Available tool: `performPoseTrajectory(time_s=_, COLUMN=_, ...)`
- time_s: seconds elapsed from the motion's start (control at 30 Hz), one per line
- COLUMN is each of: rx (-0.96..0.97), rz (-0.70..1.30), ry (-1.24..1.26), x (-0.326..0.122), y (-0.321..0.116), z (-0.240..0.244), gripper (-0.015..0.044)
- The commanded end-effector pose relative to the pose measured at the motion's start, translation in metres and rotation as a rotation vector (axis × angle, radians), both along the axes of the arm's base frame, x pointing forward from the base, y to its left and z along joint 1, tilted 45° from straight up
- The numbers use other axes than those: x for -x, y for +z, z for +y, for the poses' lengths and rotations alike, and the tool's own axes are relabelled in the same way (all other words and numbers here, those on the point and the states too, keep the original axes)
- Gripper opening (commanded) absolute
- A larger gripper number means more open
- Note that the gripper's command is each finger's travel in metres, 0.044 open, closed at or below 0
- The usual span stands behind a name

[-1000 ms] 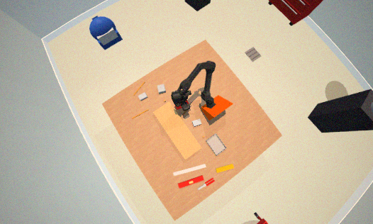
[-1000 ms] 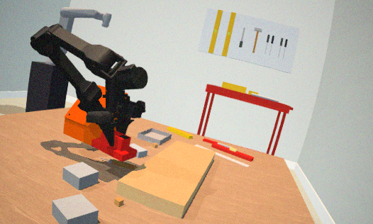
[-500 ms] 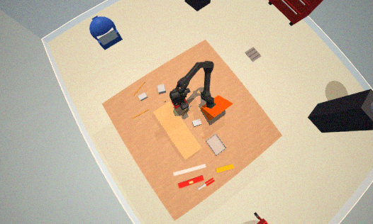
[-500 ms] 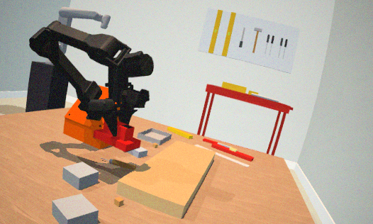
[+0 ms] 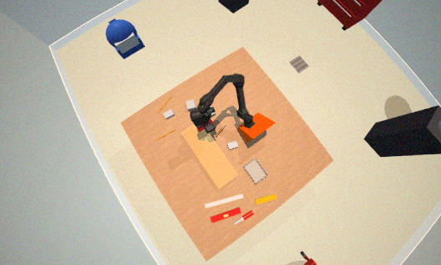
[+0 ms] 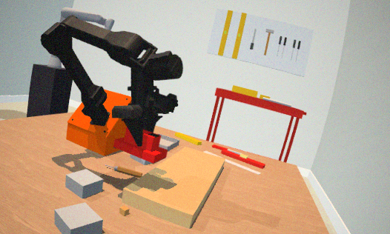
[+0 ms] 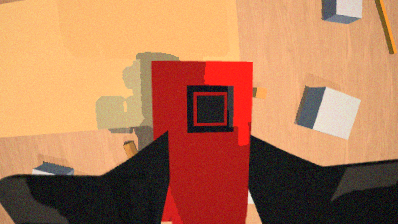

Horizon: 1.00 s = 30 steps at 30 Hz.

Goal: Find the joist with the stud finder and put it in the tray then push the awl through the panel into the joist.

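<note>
Top view: by one end of the panel, with the gripper squeezed shut on the red stud finder. Outside view: up off the counter, with the awl lying low beside the panel. Wrist view: stud finder's long way pointing ahead, most of the panel ahead and to the picture's left. Probably next, go over that way, then down flat to look for the joist.

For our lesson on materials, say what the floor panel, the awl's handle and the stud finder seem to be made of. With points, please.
Floor panel (image 5: 214,161) (image 6: 184,174) (image 7: 30,75): probably wood, matte, pale yellow-tan.
Awl's handle (image 6: 130,172): likely wood, brown and smooth.
Stud finder (image 6: 156,153) (image 7: 207,165): perhaps plastic, evenly red, with crisp moulded-looking edges.
</note>
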<state>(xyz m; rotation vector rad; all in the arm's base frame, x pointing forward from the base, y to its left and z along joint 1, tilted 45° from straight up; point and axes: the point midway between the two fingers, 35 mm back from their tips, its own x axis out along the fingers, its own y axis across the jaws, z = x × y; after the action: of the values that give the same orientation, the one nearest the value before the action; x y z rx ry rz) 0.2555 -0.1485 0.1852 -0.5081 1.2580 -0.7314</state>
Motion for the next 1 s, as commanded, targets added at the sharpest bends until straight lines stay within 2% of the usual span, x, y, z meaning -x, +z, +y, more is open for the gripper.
performPoseTrajectory(time_s=0.0, rx=-0.004, rz=0.007, ry=0.015, x=-0.019, y=0.003, z=-0.004, gripper=0.0000)
performPoseTrajectory(time_s=0.47, rx=-0.010, rz=0.042, ry=0.056, x=-0.078, y=0.004, z=-0.020, gripper=0.0000)
performPoseTrajectory(time_s=0.97, rx=-0.011, rz=0.042, ry=0.056, x=-0.078, y=-0.011, z=-0.034, gripper=0.0000)
